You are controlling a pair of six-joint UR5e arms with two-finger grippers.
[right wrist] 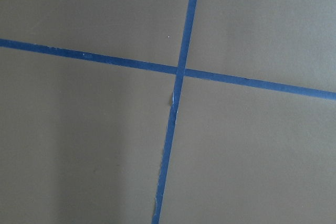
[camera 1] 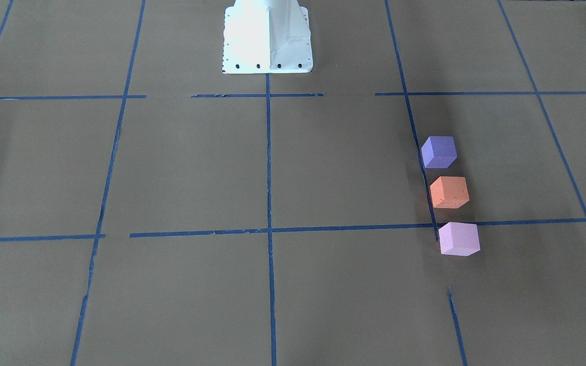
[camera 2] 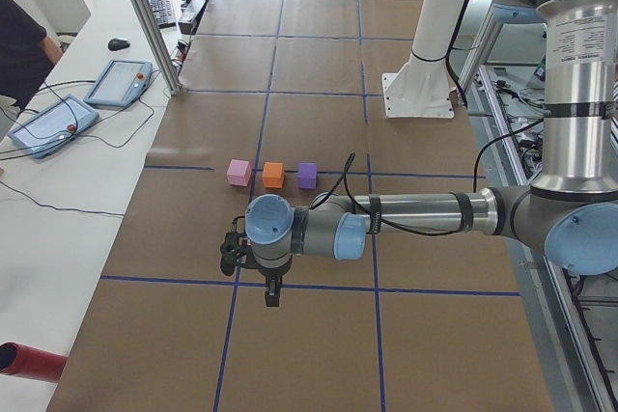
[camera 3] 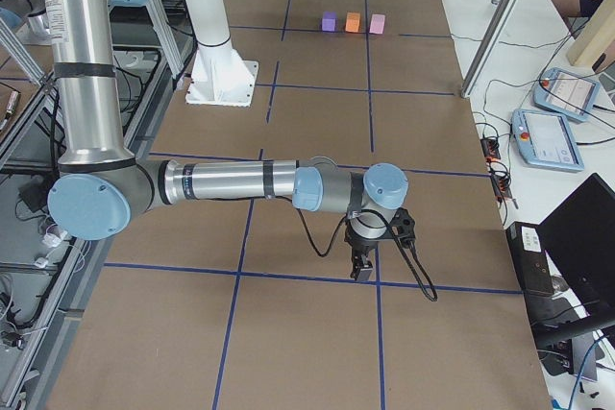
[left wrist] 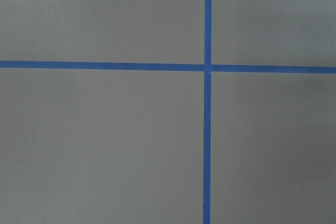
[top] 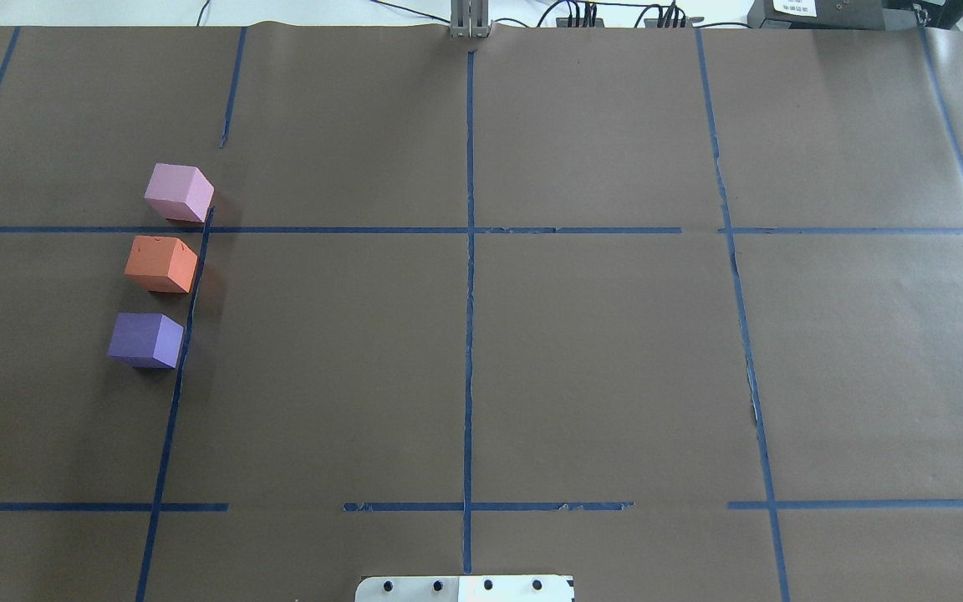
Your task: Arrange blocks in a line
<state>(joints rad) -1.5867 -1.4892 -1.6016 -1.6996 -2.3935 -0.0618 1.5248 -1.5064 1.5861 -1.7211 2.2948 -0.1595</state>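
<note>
Three small cubes stand in a straight row beside a blue tape line on the robot's left half of the table: the purple block (top: 145,339) nearest the robot, the orange block (top: 161,264) in the middle, the pink block (top: 179,192) farthest. They also show in the front view: the purple block (camera 1: 439,151), the orange block (camera 1: 449,192), the pink block (camera 1: 459,238). Small gaps separate them. The left gripper (camera 2: 273,294) hangs over the table away from the row, and the right gripper (camera 3: 362,271) hangs at the opposite end. I cannot tell whether either is open or shut. Both wrist views show only paper and tape.
Brown paper with a blue tape grid (top: 470,334) covers the table. The white robot base (camera 1: 267,35) stands at the robot's edge. Two teach pendants (camera 2: 48,124) and cables lie on the side bench, next to an aluminium post (camera 2: 145,16) and a person.
</note>
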